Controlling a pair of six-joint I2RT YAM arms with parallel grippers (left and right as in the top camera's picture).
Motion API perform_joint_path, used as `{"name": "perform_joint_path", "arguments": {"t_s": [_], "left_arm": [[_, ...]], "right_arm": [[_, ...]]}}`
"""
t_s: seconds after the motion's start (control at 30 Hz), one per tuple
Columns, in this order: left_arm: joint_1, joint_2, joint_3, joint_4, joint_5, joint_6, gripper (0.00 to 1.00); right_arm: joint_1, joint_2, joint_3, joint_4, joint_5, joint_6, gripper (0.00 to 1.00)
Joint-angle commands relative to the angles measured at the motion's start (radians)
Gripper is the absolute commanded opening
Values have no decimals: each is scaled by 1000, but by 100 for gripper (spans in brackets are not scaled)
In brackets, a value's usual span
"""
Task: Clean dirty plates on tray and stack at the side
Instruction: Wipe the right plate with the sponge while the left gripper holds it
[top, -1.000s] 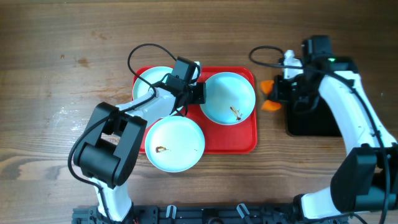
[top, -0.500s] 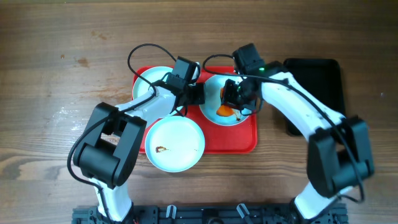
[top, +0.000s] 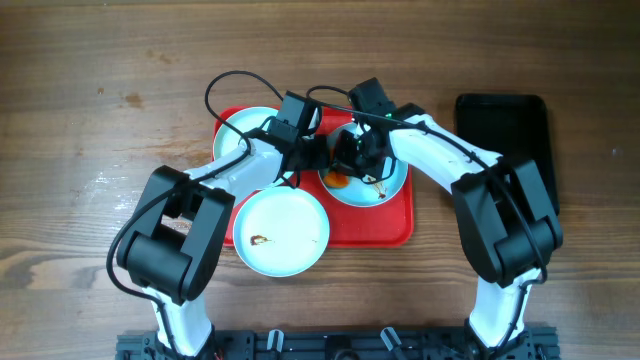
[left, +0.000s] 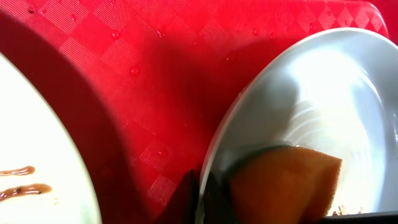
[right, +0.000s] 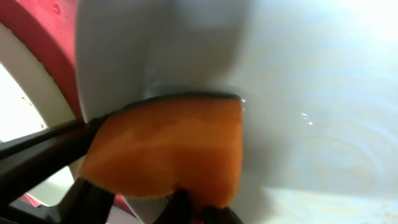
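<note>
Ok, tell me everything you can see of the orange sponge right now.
The sponge is an orange foam block with a thin dark green layer on one face. It looks soft, slightly squashed. The right end effector pinches it, pressing it against the wet inner surface of a pale plate on the red tray, near that plate's rim.

plates (top: 285, 228): three on tray (top: 395, 228) | sponge (right: 168, 149): in right plate | narrow tray (top: 505, 150): right of tray

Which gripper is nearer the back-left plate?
Left gripper, pinching the right plate at its rim, beside the back-left plate. Right gripper, holding the sponge, is farther right, inside the right plate.
</note>
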Motion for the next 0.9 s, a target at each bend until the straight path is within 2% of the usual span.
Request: {"name": "perform_joint_path", "arguments": {"t_s": [0.0,0.33,0.53,0.67,0.77,0.87], "left_arm": [[-2,23,-20,-25,-26,-10,4],[-2,23,-20,-43,-26,-10,4],[-2,23,-20,-57,-35,-24,4],[-2,23,-20,-64,-42,-24,4],[-2,23,-20,-66,-45,-25,4],[-2,23,-20,-65,-46,-28,4]], "right_arm": [[-48,55,-24,-80,159,-44,4],[-162,55,-24,-238,443,-127,4],[-219,52,34,-387,607,-105,4],[-230,-21,121,-436,588,-149,4],[-214,-119,194,-435,461,-263,4],[-201,-184,209,-436,359,-263,4]]}}
